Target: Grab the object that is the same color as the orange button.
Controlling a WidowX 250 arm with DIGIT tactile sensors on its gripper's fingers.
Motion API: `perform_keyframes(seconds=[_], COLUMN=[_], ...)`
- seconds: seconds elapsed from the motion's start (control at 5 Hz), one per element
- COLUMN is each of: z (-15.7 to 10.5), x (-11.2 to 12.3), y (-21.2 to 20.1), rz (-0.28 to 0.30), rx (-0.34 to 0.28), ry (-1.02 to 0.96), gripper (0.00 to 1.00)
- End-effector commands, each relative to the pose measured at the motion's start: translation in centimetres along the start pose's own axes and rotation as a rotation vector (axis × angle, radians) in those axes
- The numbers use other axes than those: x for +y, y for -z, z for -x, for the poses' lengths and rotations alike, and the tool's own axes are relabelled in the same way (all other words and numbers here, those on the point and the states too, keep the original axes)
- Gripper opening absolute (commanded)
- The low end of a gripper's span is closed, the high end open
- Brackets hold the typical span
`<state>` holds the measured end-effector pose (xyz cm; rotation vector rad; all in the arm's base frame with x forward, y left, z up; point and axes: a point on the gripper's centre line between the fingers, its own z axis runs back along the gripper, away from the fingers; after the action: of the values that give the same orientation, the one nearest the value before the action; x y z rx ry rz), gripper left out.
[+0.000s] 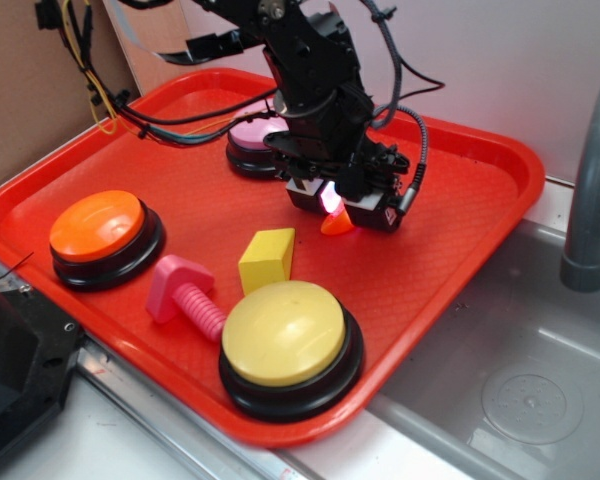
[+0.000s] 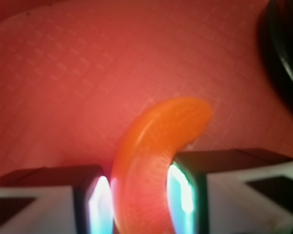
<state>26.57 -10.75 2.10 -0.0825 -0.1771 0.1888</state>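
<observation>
Nearest the wrist lens: two tool fingers point(image 2: 49, 200), pads lit, closed on one orange crescent point(image 2: 156, 156) that stands between them, touching both. Long axis up the wrist picture from 6 o'clock, then curving toward 1 o'clock, free tip over bare tray mesh.

From the exterior view, counted on one red tray point(image 1: 460, 210): three push buttons on black bases, one yellow block point(image 1: 267, 259), one pink bolt point(image 1: 185, 296), one crescent point(image 1: 336, 222). Orange button point(image 1: 98, 226) at 9 o'clock on the tray; yellow button point(image 1: 283, 333) at 6 o'clock, near the front rim; pink button point(image 1: 254, 135) at 12 o'clock, partly hidden behind the arm. Block just beside the yellow button, on its 12 o'clock side; bolt just beside it toward 9 o'clock, shaft pointing toward that button.

Tool point(image 1: 333, 205) near tray centre, pointing down, crescent showing under it, low over the tray; cannot tell whether touching the surface. Grey sink point(image 1: 520, 380) and faucet point(image 1: 590, 190) at 3 o'clock of the tray.
</observation>
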Motion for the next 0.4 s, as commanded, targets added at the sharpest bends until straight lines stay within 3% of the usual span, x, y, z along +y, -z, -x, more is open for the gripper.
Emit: perform_keyframes(seconds=[0.0,0.2], z=[-0.1,-0.7], x=[0.2,0.4], y=[-0.9,-2.6], rz=[-0.053,-0.091], rx=[0.037,0.068], ry=[-0.041,-0.013], gripper=[0.0,0.0])
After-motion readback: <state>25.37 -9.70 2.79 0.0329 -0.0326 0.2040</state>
